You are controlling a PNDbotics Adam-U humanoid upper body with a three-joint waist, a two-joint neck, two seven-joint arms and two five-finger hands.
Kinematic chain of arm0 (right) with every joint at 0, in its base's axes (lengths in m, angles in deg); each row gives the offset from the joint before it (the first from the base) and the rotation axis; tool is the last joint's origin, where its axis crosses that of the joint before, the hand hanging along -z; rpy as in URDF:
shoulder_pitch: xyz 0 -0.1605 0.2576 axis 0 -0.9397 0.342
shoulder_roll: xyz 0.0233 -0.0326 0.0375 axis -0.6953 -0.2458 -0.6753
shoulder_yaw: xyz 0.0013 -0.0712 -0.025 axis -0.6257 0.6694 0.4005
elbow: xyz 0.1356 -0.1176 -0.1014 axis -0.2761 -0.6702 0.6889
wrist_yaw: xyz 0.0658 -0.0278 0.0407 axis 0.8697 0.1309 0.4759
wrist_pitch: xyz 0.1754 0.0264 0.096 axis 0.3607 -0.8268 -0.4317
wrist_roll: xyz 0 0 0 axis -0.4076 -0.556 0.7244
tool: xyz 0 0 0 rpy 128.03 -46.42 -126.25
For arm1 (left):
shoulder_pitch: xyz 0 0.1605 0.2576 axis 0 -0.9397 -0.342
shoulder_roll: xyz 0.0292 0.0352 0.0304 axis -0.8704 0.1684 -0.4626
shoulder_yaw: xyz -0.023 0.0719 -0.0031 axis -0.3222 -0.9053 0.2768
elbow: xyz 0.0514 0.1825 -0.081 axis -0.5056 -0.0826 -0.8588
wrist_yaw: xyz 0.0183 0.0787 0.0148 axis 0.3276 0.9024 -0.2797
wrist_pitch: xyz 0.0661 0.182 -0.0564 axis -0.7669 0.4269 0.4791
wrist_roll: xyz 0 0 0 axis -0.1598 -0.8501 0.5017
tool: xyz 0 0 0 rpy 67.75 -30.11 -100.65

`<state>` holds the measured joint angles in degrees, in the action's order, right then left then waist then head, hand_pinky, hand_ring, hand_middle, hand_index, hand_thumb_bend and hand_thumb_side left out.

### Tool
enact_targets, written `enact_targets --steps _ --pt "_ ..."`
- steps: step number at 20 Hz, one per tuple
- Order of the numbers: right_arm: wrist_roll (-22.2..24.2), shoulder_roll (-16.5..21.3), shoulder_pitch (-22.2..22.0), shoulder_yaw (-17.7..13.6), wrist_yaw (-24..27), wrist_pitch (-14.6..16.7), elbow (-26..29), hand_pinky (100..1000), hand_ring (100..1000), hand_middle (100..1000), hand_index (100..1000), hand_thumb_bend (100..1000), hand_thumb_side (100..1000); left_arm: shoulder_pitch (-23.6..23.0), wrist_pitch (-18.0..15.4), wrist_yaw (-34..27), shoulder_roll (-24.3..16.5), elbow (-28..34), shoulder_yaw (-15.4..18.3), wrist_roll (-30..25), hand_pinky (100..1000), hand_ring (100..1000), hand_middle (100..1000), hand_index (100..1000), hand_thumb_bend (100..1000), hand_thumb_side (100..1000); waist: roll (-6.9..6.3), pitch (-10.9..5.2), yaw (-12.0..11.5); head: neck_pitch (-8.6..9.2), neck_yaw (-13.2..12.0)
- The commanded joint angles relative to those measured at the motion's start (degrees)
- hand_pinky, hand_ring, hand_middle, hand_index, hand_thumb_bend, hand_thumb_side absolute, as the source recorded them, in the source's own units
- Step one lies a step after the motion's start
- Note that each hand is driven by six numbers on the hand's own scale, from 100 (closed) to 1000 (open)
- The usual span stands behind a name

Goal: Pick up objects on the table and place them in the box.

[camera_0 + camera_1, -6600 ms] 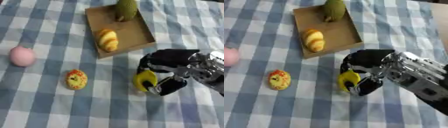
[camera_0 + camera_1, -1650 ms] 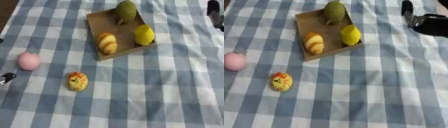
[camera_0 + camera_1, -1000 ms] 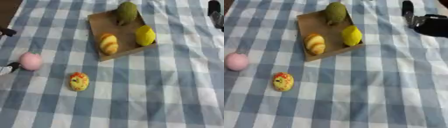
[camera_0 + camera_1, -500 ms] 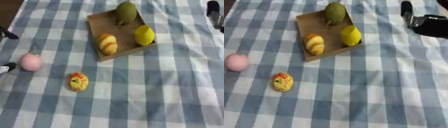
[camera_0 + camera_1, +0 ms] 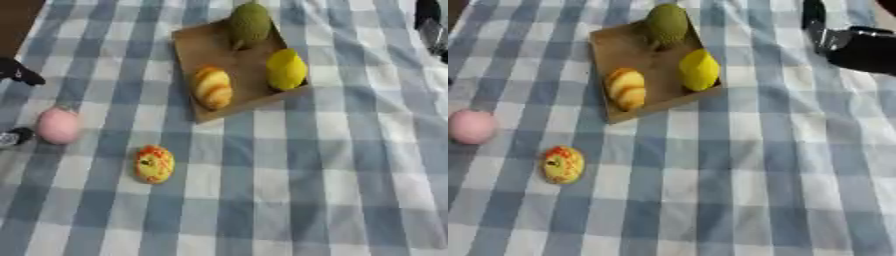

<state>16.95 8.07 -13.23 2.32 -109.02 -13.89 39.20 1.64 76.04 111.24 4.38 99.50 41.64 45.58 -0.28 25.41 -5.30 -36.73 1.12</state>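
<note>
A: Box (image 5: 194, 47) status? Start at the hands.

B: Left hand (image 5: 16, 136) is only dark finger tips at the table's left edge, one above and one below the pink ball (image 5: 59, 125), lower one just beside it. No contact visible, can't tell if fingers are spread or curled. Right hand (image 5: 852, 42) sits at the table's far right corner, dark, blurred, grip state can't tell either.

A: Objects?

B: Pink ball near the left edge. Yellow-and-red item (image 5: 154, 163) just inboard of it, toward the near side. Both on the checked cloth (image 5: 332, 175), outside the box.

A: And in the box?

B: Box is toward the far edge, skewed. Inside: green fruit (image 5: 249, 23) at its far end, lemon (image 5: 286, 69) by its right wall, croissant (image 5: 213, 88) toward its near-left.
</note>
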Motion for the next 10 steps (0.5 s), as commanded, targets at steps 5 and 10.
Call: enact_targets --steps 5,10 --pt "-0.3 0.6 0.8 -0.6 0.6 -0.6 0.8 729 746 799 826 100 535 2.6 -0.8 0.0 0.0 -1.0 -1.1 -2.0 934 865 795 924 399 352 -0.17 -1.06 0.1 0.18 -0.3" --pt "-0.6 0.3 0.9 -0.6 0.7 -0.7 0.8 728 745 799 826 100 537 3.5 -0.8 0.8 1.1 -2.9 -2.0 -3.3 930 861 792 919 393 354 -0.20 -0.96 0.4 0.19 -0.5"
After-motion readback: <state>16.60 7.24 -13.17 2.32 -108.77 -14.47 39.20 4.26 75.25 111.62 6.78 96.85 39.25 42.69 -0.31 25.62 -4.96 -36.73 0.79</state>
